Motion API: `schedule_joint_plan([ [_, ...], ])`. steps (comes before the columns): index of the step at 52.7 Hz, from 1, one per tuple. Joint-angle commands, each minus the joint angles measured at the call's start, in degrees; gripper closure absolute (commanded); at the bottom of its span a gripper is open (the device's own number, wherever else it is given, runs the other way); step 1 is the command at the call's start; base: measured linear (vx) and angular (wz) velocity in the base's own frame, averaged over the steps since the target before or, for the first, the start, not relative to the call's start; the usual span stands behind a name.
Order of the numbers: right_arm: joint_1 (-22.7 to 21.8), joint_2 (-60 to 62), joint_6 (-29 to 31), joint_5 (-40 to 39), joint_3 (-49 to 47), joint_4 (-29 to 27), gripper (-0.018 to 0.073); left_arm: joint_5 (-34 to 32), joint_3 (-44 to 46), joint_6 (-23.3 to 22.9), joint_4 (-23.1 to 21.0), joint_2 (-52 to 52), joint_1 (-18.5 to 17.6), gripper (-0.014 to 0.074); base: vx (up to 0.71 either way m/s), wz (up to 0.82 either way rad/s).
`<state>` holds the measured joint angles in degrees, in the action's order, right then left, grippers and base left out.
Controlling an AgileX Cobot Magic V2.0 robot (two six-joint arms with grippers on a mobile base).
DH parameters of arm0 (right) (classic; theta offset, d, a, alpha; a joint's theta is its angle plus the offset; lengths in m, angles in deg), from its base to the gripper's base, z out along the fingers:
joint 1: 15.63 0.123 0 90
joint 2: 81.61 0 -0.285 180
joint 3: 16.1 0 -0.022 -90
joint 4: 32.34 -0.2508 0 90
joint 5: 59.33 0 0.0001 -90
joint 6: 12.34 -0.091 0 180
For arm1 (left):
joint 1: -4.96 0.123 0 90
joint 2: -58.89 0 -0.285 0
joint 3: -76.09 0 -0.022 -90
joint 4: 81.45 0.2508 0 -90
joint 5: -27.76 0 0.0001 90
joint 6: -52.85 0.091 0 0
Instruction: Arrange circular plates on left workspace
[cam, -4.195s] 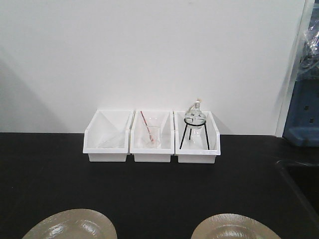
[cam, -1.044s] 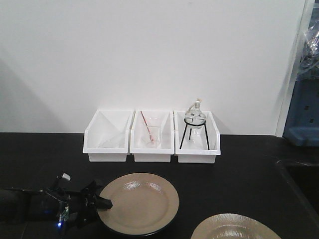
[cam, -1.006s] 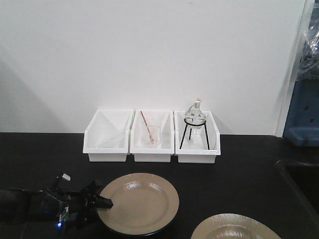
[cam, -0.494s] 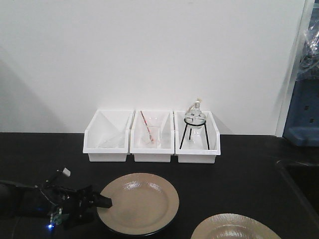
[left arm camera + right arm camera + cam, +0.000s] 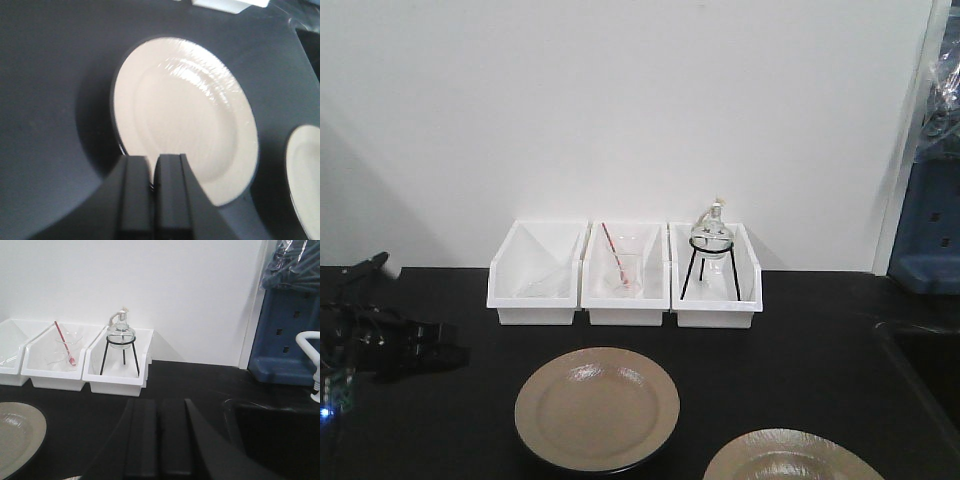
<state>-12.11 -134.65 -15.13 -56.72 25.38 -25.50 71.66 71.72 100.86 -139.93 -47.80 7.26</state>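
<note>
One circular plate (image 5: 597,410), beige with a dark edge, lies flat on the black countertop (image 5: 800,370) in front of the white bins. A second circular plate (image 5: 790,458) shows partly at the bottom right edge. My left gripper (image 5: 450,352) hovers at the far left, well clear of the first plate, with its jaws shut and nothing between them. The left wrist view looks down on that plate (image 5: 185,115) past the shut left gripper (image 5: 154,162), with the other plate (image 5: 305,185) at the right edge. The right gripper (image 5: 159,405) is shut and holds nothing, and it is out of the front view.
Three white bins (image 5: 625,275) stand in a row against the back wall; the right one (image 5: 716,278) holds a glass flask on a black tripod. A recessed sink (image 5: 930,370) lies at the right. A blue rack (image 5: 930,230) stands behind the sink.
My left gripper has let go of the plate's left rim and pulled back to the left and up. The plate stays where it was set down.
</note>
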Motion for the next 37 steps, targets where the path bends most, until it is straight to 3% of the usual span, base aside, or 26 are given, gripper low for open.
schedule_joint_plan([
  [1,-0.1,0.1,0.2,-4.2,-2.2,0.4,0.0564,0.3,1.4,-0.6,2.0,7.2,0.2,0.0606,0.00,0.00],
  [8,-0.1,-0.6,-7.4,3.2,-2.3,-7.7,0.0562,-3.9,-2.1,-0.1,7.5,14.8,0.2,0.0601,0.00,0.00],
  [14,-0.1,-4.6,-6.6,13.6,-4.1,-14.8,0.0561,-9.5,-9.9,5.2,7.8,22.1,0.2,0.0600,0.00,0.00],
  [20,-0.1,-10.4,4.2,21.7,-8.1,-23.2,0.0561,-15.8,-18.6,10.2,6.8,28.6,0.2,0.0600,0.00,0.00],
  [27,-0.8,-17.9,23.4,31.0,-15.6,-37.8,0.0561,-23.9,-28.3,11.9,6.8,34.7,0.2,0.0600,0.00,0.00],
  [34,-6.5,-25.1,35.4,41.6,-21.5,-52.1,0.0561,-29.6,-34.9,11.9,6.8,37.9,0.2,0.0600,0.00,0.00],
  [37,-11.3,-28.8,40.0,46.9,-23.1,-57.1,0.0561,-31.1,-37.1,11.9,6.8,38.8,0.2,0.0600,0.00,0.00],
])
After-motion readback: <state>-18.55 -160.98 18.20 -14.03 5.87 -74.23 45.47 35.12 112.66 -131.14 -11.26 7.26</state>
